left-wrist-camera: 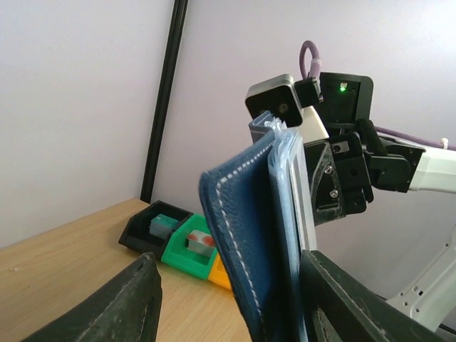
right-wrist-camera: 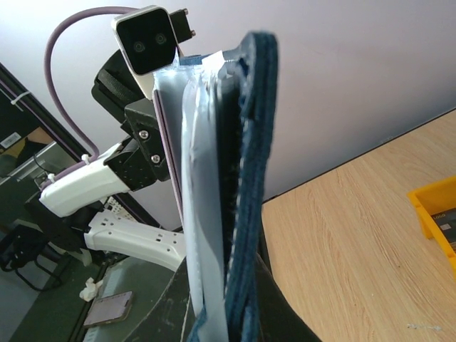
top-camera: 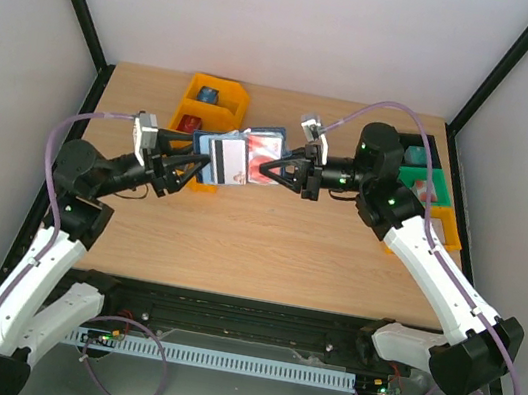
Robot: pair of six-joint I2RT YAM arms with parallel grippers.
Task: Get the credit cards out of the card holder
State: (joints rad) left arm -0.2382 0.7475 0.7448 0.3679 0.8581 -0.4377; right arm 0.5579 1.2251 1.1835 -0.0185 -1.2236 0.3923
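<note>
Top external view: at the left of the frame the left claw (top-camera: 203,165) reaches toward the middle, above the pale wooden bench (top-camera: 266,249). Its jaws are spread around the left end of the bundle that hangs in the air at the centre. Just behind it, at the upper left of the bench, sits a yellow plastic three-compartment bin (top-camera: 229,90) with a blue item and a red item inside.

At the centre is the small dark navy folding card holder (top-camera: 265,141), lifted off the bench between the two claws. Flat rectangular plastic credit cards (top-camera: 231,159) fan out of its left side, and the nearest is pale with a dark stripe. To the right, the right claw (top-camera: 267,168) is clenched on the card holder's right end. Farther right, near the bench edge, stands a row of black, green and orange plastic bins (top-camera: 434,194).

Left wrist view: the card holder stands upright in the middle of the frame, navy cover with white stitching on the left and lighter blue layers on the right. One of the left claw's dark fingers (left-wrist-camera: 121,306) sits well apart from the card holder at the lower left. The other is just beside it at the lower right, and I cannot tell whether it touches. That claw is released, not gripping.

Right wrist view: the card holder rises edge-on from between the right claw's fingers at the bottom centre, pinched tight. Its pale blue lining is on the left and its navy cover on the right.
</note>
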